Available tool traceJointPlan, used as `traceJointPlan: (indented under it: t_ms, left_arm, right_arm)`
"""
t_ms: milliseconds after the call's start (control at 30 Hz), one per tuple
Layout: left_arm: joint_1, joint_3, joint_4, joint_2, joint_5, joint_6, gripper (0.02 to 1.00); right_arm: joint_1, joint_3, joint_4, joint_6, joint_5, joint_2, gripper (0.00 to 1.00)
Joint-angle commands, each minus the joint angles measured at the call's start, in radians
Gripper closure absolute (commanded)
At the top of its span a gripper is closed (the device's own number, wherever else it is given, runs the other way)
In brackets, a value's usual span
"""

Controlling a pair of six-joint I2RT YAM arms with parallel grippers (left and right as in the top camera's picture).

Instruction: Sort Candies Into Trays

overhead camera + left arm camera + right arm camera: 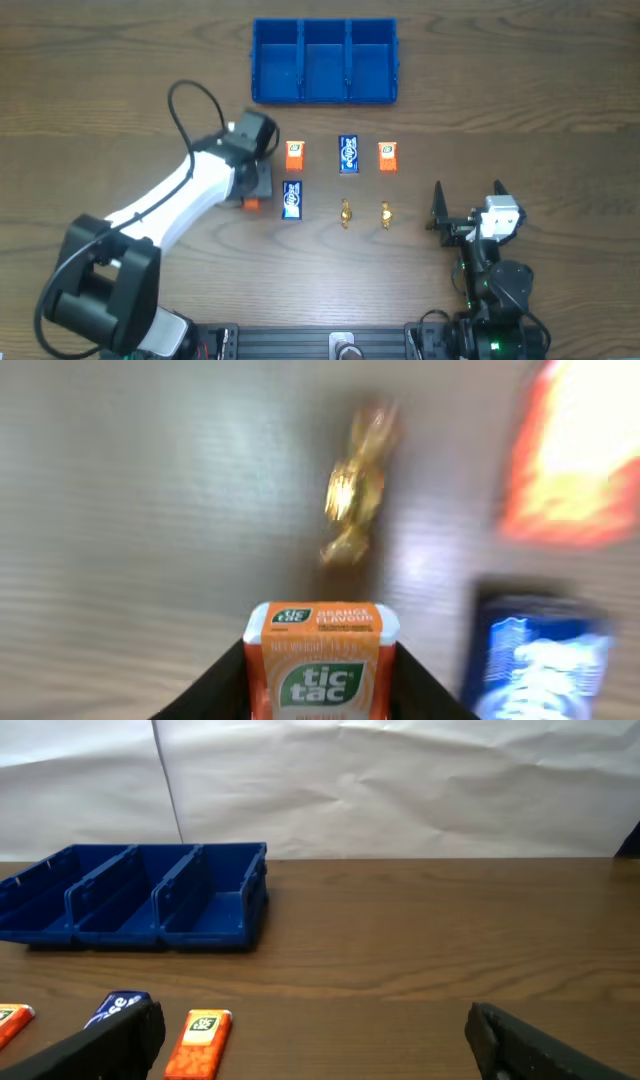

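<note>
The blue three-compartment tray (324, 62) stands at the far middle of the table, also in the right wrist view (140, 895). In front of it lie two orange candy boxes (295, 155) (388, 156), two blue packets (348, 153) (292, 199) and two gold-wrapped candies (345, 213) (386, 213). My left gripper (252, 200) is left of this group, shut on a third orange candy box (320, 660), which is held between its fingers (215, 685). Beyond it I see a gold candy (355, 490) and a blue packet (530, 660). My right gripper (466, 205) stands open at the right, with nothing between its fingers (110, 1040).
The wooden table (520, 110) has free room on both sides of the tray and the candy group. A white backdrop (400, 780) runs behind the table's far edge. A black cable (185, 100) loops above the left arm.
</note>
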Motion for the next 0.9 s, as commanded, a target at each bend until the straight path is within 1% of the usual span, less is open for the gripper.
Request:
traceJointPlan:
  t_ms: [33, 133, 200, 300, 367, 533, 567, 600, 667, 700, 767, 833, 900]
  left_arm:
    - [0.004, 0.462, -0.136, 0.038, -0.146, -0.011, 0.680]
    - [0.029, 0.792, -0.213, 0.213, -0.147, 0.040, 0.684]
    - [0.048, 0.964, -0.262, 0.324, -0.140, 0.055, 0.684]
    - [0.079, 1.195, -0.317, 0.517, -0.107, 0.072, 0.687]
    - [0.087, 1.295, -0.316, 0.617, -0.079, 0.089, 0.682]
    - [0.092, 1.404, -0.291, 0.764, -0.070, 0.108, 0.671]
    - [0.093, 1.405, -0.277, 0.776, -0.059, 0.120, 0.652]
    - [0.093, 1.406, -0.280, 0.777, -0.054, 0.136, 0.652]
    - [0.093, 1.408, -0.275, 0.777, -0.058, 0.140, 0.623]
    - [0.094, 1.408, -0.272, 0.777, -0.058, 0.140, 0.538]
    - [0.093, 1.408, -0.270, 0.777, -0.057, 0.139, 0.270]
    - [0.093, 1.408, -0.272, 0.772, -0.050, 0.139, 0.141]
    - [0.085, 1.405, -0.288, 0.740, -0.050, 0.139, 0.106]
  right_arm:
    - [-0.003, -0.003, -0.004, -0.012, -0.008, -0.007, 0.005]
    - [-0.003, -0.003, -0.004, -0.012, -0.008, -0.007, 0.003]
    - [-0.003, -0.003, -0.004, -0.012, -0.008, -0.007, 0.003]
    - [-0.003, -0.003, -0.004, -0.012, -0.008, -0.007, 0.003]
    - [-0.003, -0.003, -0.004, -0.012, -0.008, -0.007, 0.003]
    - [-0.003, -0.003, -0.004, -0.012, -0.008, -0.007, 0.005]
    - [-0.003, -0.003, -0.004, -0.012, -0.009, -0.007, 0.003]
    - [-0.003, -0.003, -0.004, -0.012, -0.008, -0.007, 0.003]
    - [-0.003, -0.003, -0.004, -0.012, -0.008, -0.007, 0.003]
    - [-0.003, -0.003, -0.004, -0.012, -0.009, -0.007, 0.003]
    - [-0.003, -0.003, -0.004, -0.012, -0.008, -0.007, 0.003]
    - [-0.003, -0.003, -0.004, -0.012, -0.008, -0.007, 0.003]
    - [-0.003, -0.003, -0.004, -0.012, -0.008, -0.007, 0.003]
